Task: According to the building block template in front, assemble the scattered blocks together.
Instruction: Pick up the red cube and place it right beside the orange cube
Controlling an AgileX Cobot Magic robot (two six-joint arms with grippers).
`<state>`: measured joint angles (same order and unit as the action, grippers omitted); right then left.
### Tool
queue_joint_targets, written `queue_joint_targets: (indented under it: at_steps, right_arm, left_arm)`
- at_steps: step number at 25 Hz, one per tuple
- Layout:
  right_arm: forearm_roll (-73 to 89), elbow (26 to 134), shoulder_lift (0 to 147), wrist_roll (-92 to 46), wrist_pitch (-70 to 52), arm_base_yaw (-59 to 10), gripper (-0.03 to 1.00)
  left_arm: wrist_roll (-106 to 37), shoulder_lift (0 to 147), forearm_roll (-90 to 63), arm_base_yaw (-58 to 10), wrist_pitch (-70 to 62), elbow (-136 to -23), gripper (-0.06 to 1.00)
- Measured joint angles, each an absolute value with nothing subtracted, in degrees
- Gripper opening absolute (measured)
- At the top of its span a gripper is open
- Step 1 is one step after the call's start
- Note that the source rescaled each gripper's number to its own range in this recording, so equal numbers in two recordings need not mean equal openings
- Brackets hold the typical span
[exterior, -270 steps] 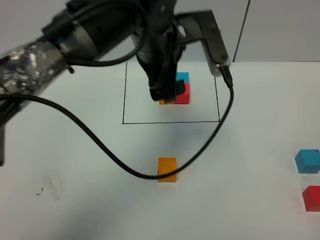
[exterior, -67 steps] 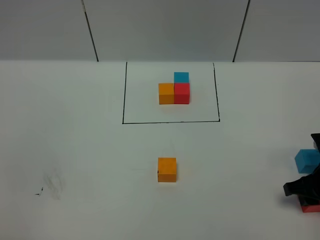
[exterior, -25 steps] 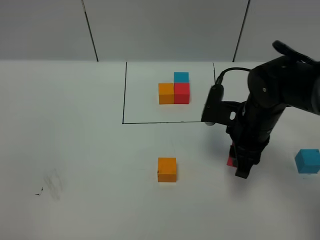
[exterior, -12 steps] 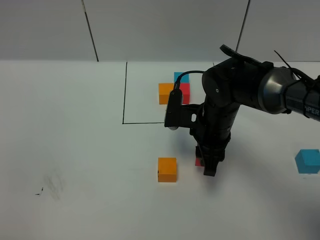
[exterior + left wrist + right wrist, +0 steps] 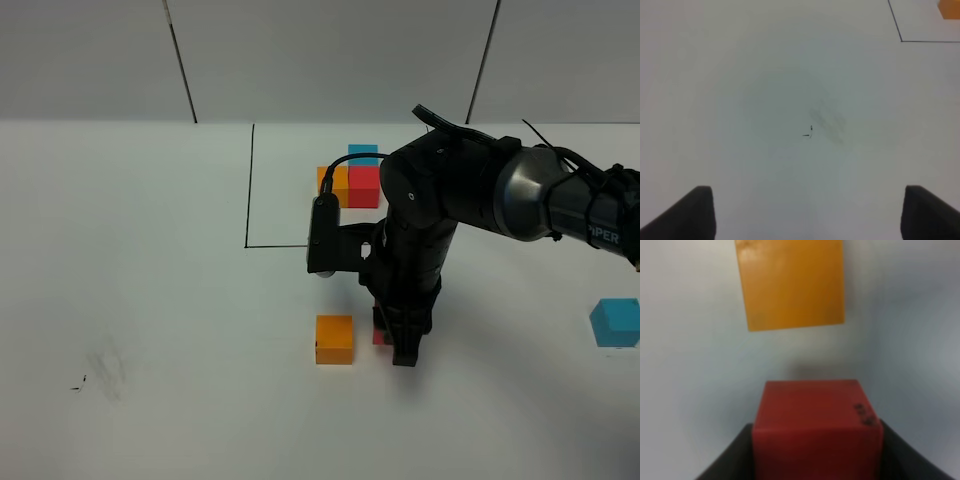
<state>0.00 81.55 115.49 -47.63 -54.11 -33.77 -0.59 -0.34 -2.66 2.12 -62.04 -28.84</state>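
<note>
Carried leftward across the worktop (image 5: 150, 300) since a moment ago, the red cube (image 5: 815, 430) sits clamped in the right claw (image 5: 403, 350), squared to the orange cube (image 5: 334, 339) just beside it, a gap between. Behind, the template outline (image 5: 248, 190) holds its trio. The blue cube (image 5: 615, 322) lies far right; the left claw (image 5: 807, 215) gapes, empty.

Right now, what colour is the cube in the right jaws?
Red cube, clearest in the right wrist view.
</note>
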Motion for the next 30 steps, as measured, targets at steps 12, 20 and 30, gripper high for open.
queue_joint_targets:
  at_steps: [12, 20, 30]
  right_arm:
    - [0.0, 81.5, 115.5, -48.2, -51.4, -34.8, 0.19]
    - [0.4, 81.5, 115.6, -48.9, -51.3, -34.9, 0.19]
    - [0.5, 81.6, 116.9, -49.2, -51.1, -34.9, 0.19]
  left_arm:
    - [-0.6, -0.3, -2.7, 2.1, -62.0, -28.8, 0.64]
    - [-0.6, -0.3, -2.7, 2.1, -62.0, -28.8, 0.64]
    - [-0.5, -0.3, -2.7, 2.1, -62.0, -28.8, 0.64]
